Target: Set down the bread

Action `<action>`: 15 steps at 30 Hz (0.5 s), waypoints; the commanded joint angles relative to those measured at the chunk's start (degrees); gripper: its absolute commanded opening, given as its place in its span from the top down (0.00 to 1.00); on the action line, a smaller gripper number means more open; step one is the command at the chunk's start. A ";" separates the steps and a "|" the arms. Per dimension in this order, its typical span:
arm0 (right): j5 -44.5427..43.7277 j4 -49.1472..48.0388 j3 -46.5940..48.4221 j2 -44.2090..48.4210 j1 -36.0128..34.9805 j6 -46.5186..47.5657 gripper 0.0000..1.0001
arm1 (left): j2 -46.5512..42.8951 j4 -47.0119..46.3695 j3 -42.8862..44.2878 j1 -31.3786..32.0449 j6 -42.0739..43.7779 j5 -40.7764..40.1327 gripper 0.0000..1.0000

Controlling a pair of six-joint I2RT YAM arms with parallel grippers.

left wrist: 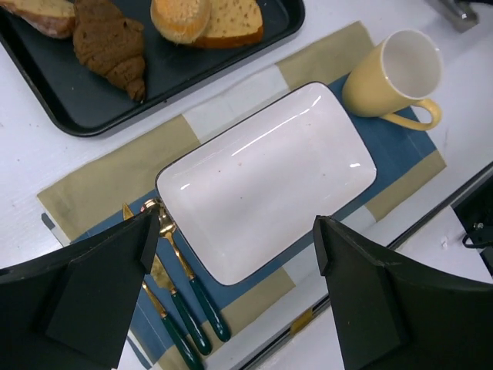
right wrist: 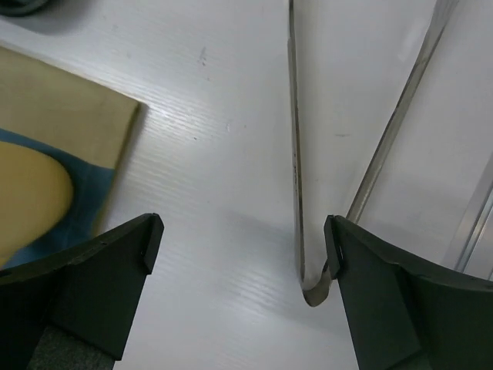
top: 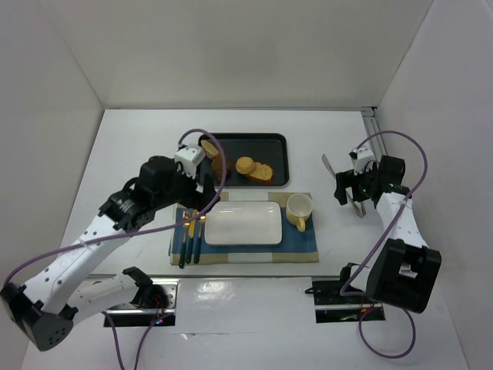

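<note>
The bread [top: 209,146], a small pale slice with a golden crust, lies at the back left of the black tray [top: 269,142]. In the left wrist view it [left wrist: 42,11] is cut off at the top left corner. My left gripper [top: 202,193] is open and empty. It hangs above the left part of the white plate [top: 243,223], and the wrist view shows the plate [left wrist: 266,173] between the spread fingers of the gripper [left wrist: 235,231]. My right gripper [top: 352,193] is open and empty over the bare table on the right [right wrist: 243,239].
On the tray lie a dark brown pastry [left wrist: 112,42], a round roll [top: 245,164] and a wider slice [top: 263,173]. A yellow cup [top: 299,210] stands right of the plate on the placemat [top: 300,245]. Green-handled cutlery [top: 190,235] lies left of the plate. Metal tongs [right wrist: 295,154] lie by my right gripper.
</note>
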State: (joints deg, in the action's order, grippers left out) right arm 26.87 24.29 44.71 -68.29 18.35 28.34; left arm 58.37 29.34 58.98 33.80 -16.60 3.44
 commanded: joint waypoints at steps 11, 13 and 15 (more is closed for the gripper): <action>-10.87 -13.57 -0.15 -12.74 0.20 5.68 0.00 | -13.81 -2.45 -8.09 0.12 1.40 2.97 0.00; -11.40 -14.97 0.37 -14.92 0.20 6.20 0.00 | -13.81 -2.45 -8.09 0.12 1.40 2.97 0.00; -11.40 -15.50 0.90 -16.69 0.20 6.20 0.00 | -13.81 -2.45 -8.09 0.12 1.40 2.97 0.00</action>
State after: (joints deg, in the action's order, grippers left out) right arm 17.04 13.47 43.55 -82.81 18.37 33.45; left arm 45.04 29.06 50.46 33.80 -16.40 5.06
